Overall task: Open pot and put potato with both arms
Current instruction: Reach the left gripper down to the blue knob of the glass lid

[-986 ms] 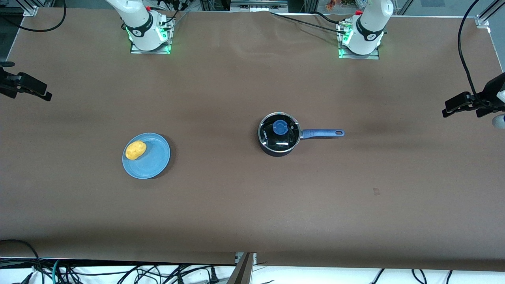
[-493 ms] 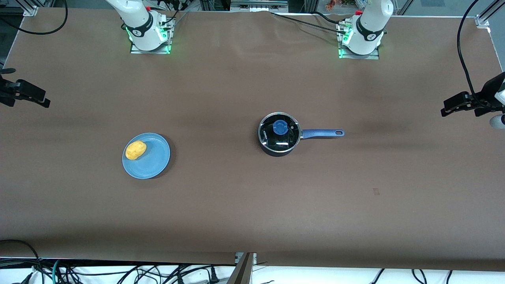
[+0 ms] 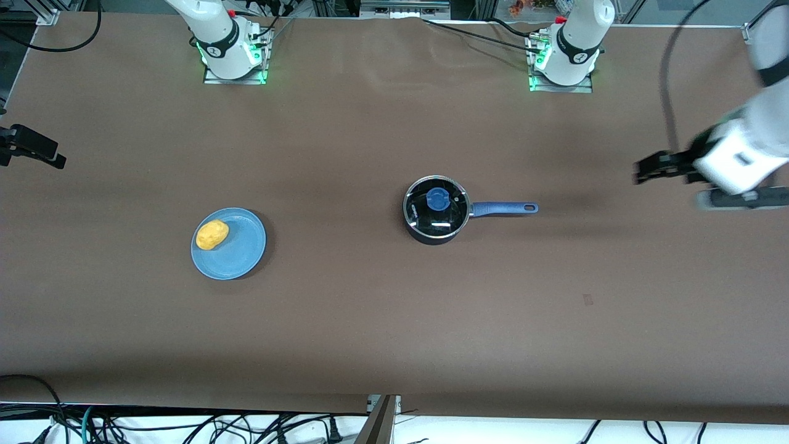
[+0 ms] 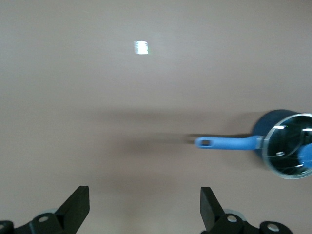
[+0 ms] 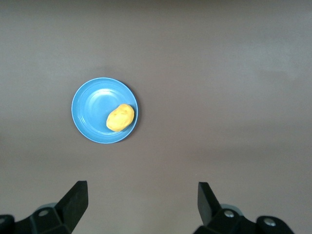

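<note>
lidded pot [image 3: 436, 209] and potato [image 3: 212, 234] show no readable writing.

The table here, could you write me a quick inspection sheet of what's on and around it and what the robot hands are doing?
Surface: brown covered table, flat, a small mark toward the left arm's end.
Job's things: small black saucepan with long blue handle, its blue-knobbed glass lid on; small yellow-orange potato lying on a flat blue plate toward the right arm's end.
Clutter: nothing seen.
Hands: left hand open, over bare table at the left arm's end, holding nothing; right hand open, at the right arm's end of the table, holding nothing.
Cables: black cables by the arm bases; a tangle below the table's near edge.
Surroundings: metal framing at the corners.
</note>
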You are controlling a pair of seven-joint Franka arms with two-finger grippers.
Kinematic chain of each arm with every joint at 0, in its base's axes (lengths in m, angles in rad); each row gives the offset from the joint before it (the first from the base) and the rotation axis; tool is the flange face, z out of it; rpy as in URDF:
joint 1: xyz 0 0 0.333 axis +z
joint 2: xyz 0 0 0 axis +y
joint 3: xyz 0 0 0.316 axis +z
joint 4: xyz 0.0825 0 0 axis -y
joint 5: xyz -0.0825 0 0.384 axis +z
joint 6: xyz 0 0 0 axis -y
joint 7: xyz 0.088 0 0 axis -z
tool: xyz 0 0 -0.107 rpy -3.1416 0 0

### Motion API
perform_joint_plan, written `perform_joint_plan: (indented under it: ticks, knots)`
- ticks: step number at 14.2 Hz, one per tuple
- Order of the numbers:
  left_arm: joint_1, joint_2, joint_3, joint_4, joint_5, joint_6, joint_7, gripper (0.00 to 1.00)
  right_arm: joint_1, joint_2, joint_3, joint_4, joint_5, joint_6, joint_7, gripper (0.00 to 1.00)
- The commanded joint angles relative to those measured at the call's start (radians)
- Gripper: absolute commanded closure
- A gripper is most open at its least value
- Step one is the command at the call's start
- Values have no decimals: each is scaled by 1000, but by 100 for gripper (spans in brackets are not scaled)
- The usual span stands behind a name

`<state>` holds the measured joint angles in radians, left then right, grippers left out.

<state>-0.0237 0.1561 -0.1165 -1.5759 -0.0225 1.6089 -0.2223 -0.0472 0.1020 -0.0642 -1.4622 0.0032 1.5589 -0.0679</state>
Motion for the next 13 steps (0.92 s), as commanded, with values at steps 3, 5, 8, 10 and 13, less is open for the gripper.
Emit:
perform_joint_plan:
  ticks: [3,5,8,10,13]
  knots:
    - [-119,178,-158,25,9,215,-420,0,1,15,9,42,1,-23,-12,0]
    - [-192,236,-163,17,10,279,-449,0,1,15,9,42,1,-23,-12,0]
    - [-272,328,-166,-21,71,434,-564,0,7,15,38,42,1,-20,-10,0]
    - [-306,356,-173,-74,134,511,-623,0,10,13,46,42,0,-22,-12,0]
    - [-306,356,-209,-111,151,526,-656,0,13,13,46,42,0,-23,-12,0]
